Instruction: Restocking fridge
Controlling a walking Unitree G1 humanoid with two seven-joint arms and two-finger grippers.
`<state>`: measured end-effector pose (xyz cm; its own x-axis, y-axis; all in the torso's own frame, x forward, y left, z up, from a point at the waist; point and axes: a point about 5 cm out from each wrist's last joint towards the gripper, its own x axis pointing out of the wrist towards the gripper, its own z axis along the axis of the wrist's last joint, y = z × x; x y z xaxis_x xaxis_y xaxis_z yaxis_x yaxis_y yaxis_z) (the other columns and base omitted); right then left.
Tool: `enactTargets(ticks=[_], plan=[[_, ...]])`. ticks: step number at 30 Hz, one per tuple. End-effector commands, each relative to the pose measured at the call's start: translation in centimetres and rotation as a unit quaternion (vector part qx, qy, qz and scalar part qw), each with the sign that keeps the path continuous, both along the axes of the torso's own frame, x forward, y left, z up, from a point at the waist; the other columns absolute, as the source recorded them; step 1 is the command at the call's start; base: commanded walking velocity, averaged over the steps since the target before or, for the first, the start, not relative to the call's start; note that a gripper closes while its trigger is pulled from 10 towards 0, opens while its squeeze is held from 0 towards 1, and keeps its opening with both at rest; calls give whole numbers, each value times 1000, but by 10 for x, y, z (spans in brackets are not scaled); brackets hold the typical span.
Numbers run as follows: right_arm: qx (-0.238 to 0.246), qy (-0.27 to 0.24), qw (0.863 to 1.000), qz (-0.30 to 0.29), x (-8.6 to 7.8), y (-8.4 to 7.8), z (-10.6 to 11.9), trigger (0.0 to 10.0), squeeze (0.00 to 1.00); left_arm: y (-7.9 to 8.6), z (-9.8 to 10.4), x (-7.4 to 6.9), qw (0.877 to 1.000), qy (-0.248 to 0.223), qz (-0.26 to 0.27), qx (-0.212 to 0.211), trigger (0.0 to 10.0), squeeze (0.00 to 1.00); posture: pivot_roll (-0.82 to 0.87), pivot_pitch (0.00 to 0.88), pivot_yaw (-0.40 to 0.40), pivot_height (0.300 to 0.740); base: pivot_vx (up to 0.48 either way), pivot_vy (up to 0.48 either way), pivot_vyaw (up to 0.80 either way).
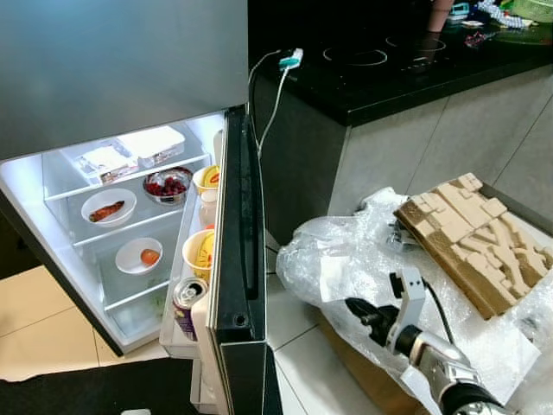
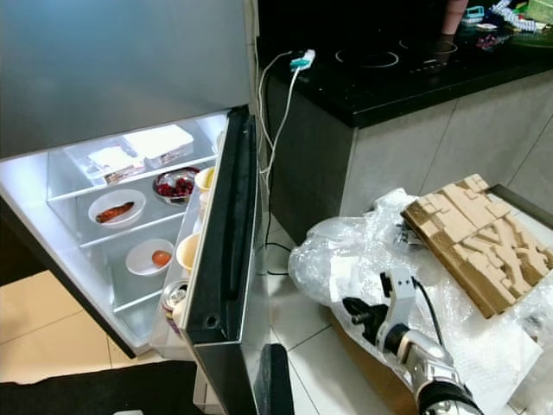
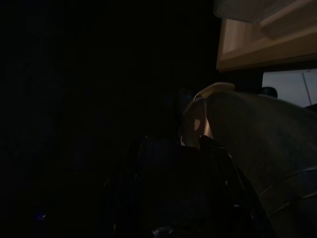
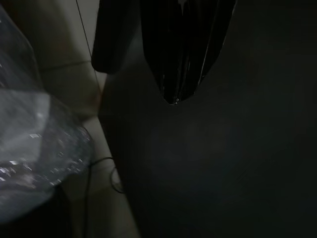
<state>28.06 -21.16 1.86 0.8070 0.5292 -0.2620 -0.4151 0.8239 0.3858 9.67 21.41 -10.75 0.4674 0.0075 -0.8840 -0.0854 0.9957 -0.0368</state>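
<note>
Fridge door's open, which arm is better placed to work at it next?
Probably right. The right gripper is raised in front of the robot, over the bubble wrap to the right of the open fridge door. The left arm appears to hang idle in the dark.

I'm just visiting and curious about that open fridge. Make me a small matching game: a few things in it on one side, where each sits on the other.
Things:
1. clear boxes
2. metal bowl of red fruit
3. soda can
4. white bowl with an orange thing

Places:
A. door bin
B. top shelf
C. middle shelf, nearest the door
D. lower shelf

Pairs: 1-B, 2-C, 3-A, 4-D
</note>
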Motion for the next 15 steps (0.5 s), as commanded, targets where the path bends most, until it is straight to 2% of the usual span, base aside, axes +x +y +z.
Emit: enactTargets(ticks=[1,15], plan=[[5,-6,1000,4,2,5,1,10000,0,-1,-2,-6,1000,11,-1,-2,10000,0,-36,0,-23,740,0,0,700],[13,-24,1000,14,9,7,8,10000,0,-1,-2,-7,1000,13,1,-2,10000,0,-33,0,-25,740,0,0,701]])
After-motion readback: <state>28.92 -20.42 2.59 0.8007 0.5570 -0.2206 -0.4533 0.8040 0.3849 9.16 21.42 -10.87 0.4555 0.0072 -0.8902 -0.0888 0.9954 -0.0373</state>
